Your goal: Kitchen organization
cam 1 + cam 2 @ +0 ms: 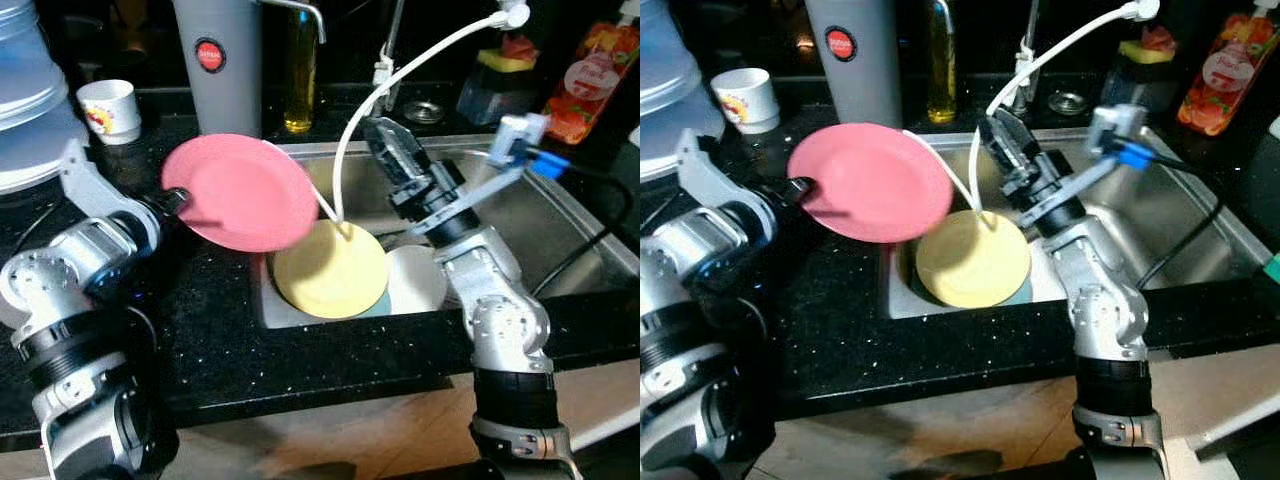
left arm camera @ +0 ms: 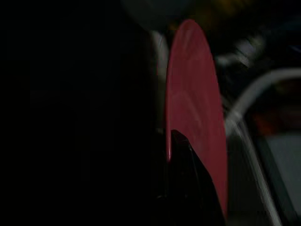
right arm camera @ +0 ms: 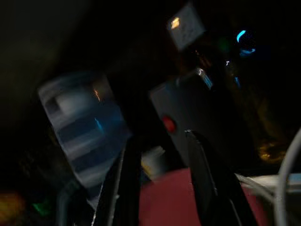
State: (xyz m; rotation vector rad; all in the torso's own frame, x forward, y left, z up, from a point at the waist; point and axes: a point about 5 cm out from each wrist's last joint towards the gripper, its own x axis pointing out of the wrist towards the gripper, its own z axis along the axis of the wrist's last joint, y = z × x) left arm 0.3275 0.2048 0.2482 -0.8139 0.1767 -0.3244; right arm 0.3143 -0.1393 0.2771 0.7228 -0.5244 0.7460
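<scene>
My left gripper [image 1: 176, 200] is shut on the left rim of a pink plate [image 1: 240, 192], holding it tilted above the black counter at the sink's left edge. In the left wrist view the pink plate [image 2: 195, 108] stands edge-on beside a black finger [image 2: 186, 179]. A yellow plate [image 1: 330, 270] lies in the sink on top of another dish, with a white bowl [image 1: 418, 282] to its right. My right gripper [image 1: 388, 145] hovers above the sink, open, with nothing between its fingers [image 3: 129, 179].
The steel sink [image 1: 560, 215] is set in a black counter [image 1: 210, 330]. Behind it stand a grey cylinder [image 1: 218, 60], an oil bottle [image 1: 298, 75], a paper cup [image 1: 108, 108], a water jug [image 1: 30, 90] and a red bottle [image 1: 590, 80]. A white hose [image 1: 400, 70] arcs over the sink.
</scene>
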